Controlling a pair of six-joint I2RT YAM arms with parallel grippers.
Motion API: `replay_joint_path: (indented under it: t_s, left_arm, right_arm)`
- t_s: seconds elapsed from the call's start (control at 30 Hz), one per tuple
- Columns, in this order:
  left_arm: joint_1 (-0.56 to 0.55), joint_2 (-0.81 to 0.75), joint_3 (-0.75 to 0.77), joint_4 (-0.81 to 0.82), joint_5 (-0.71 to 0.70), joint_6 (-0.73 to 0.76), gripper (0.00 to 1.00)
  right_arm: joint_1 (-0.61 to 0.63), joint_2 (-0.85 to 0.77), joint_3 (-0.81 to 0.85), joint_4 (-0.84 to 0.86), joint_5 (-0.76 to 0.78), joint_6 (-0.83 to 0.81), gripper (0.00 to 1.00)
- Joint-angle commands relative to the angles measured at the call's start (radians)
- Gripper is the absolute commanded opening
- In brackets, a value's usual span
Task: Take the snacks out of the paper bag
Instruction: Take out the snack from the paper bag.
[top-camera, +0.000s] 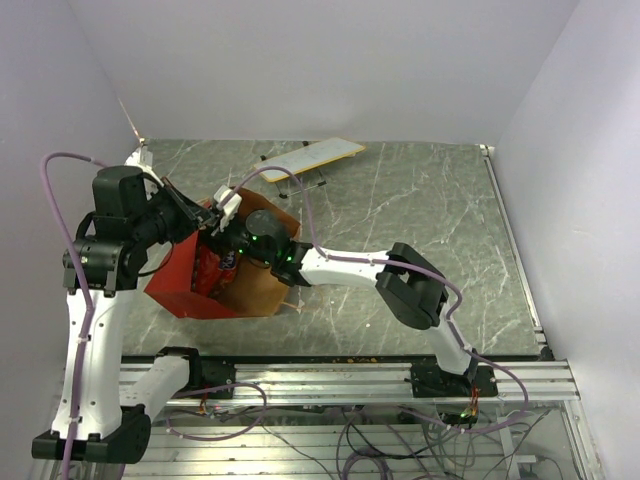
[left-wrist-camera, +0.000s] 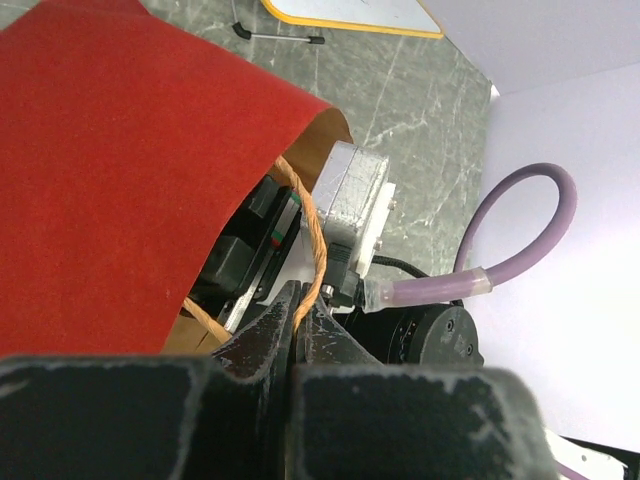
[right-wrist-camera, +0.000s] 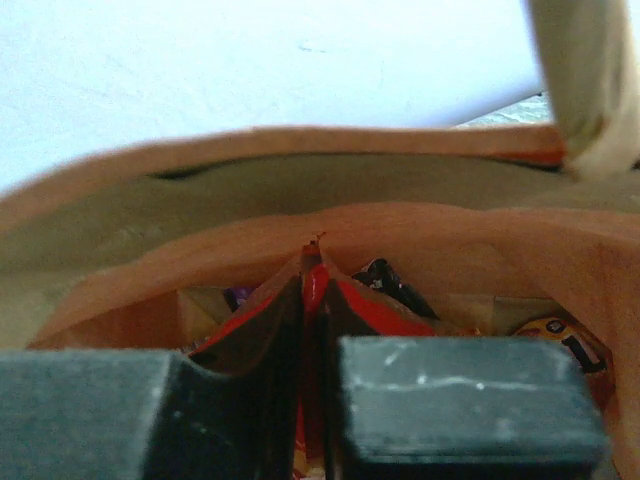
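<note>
The red paper bag (top-camera: 183, 285) stands tilted at the left of the table, its brown kraft inside (top-camera: 258, 288) facing up. My left gripper (left-wrist-camera: 298, 300) is shut on the bag's tan string handle (left-wrist-camera: 318, 240), beside the red bag wall (left-wrist-camera: 120, 180). My right gripper (right-wrist-camera: 316, 290) is inside the bag and shut on the top edge of the red chip bag (right-wrist-camera: 318, 285). Small candy packets lie behind it in the bag: a dark one (right-wrist-camera: 392, 285), a purple one (right-wrist-camera: 236, 296), a yellow one (right-wrist-camera: 560, 335). The chip bag shows red in the top view (top-camera: 212, 268).
A flat white board on thin legs (top-camera: 312, 158) stands at the back of the table; it also shows in the left wrist view (left-wrist-camera: 350, 14). The right arm (top-camera: 350, 268) stretches across the table to the bag. White walls enclose the table.
</note>
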Motion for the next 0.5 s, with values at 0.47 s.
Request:
replay_joint_path:
  t_s: [0.47]
  left_arm:
    - [-0.003,-0.007,0.138,-0.075,-0.183,0.026,0.07]
  right_arm:
    - [-0.001,-0.241,-0.097,-0.084,0.063,0.065,0.0]
